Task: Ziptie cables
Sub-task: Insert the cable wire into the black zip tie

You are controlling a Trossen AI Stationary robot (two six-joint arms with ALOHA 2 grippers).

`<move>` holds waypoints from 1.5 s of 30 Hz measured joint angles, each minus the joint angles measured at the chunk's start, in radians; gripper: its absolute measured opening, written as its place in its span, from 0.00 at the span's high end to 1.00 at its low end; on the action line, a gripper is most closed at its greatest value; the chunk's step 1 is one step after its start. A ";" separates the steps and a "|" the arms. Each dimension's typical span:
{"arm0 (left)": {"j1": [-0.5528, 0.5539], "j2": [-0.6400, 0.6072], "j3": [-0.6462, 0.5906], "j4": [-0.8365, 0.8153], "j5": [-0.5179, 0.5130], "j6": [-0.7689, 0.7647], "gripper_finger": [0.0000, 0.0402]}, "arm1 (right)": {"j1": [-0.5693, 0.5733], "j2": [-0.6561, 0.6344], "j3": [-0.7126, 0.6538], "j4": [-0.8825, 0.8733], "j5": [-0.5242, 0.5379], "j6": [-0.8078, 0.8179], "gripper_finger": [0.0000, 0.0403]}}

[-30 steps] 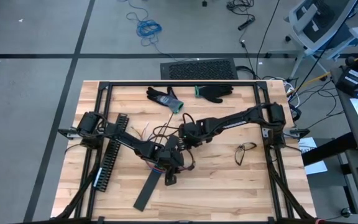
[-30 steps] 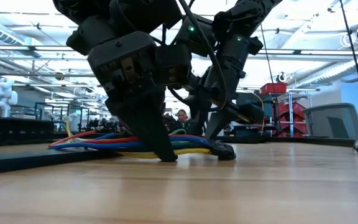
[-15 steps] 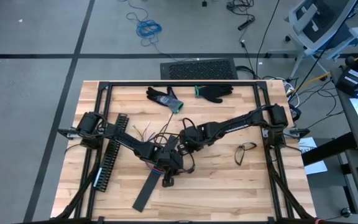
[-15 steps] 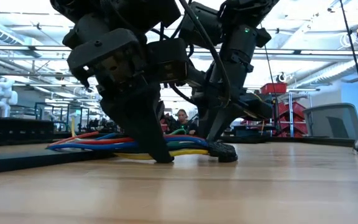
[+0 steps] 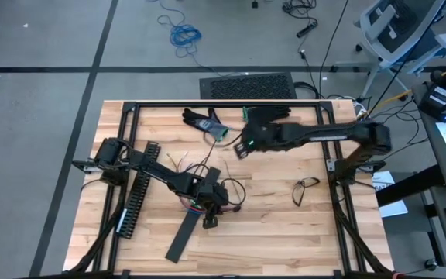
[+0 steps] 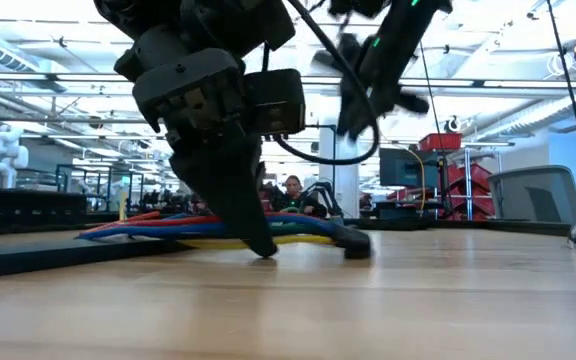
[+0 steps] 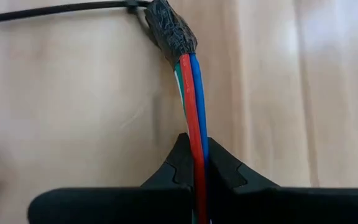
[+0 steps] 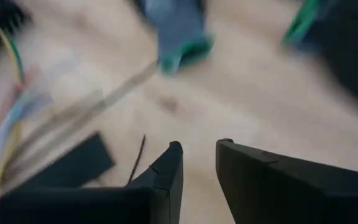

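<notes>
Wooden table (image 5: 285, 209) | left gripper (image 7: 194, 177) clamping cables (image 7: 193, 118) | right gripper (image 8: 197, 163) jaws apart | gloves: two

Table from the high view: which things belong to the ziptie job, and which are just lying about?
In the job:
- cables, pinched in the left gripper
- right gripper, empty, up near the gloves

Lying about:
- two gloves
- glasses
- black slotted duct
- flat black strip
</notes>
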 joint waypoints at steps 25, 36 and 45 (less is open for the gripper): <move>0.043 -0.457 -0.023 -0.341 -0.159 0.192 0.96 | 0.424 -0.061 -0.381 0.426 -0.045 0.561 0.79; 0.042 -0.748 -0.127 -0.337 -0.328 0.159 0.96 | 0.362 0.320 -0.012 0.186 -0.130 0.400 0.79; 0.042 -0.823 -0.151 -0.404 -0.357 0.165 0.96 | 0.321 0.539 0.278 -0.083 -0.128 0.321 0.79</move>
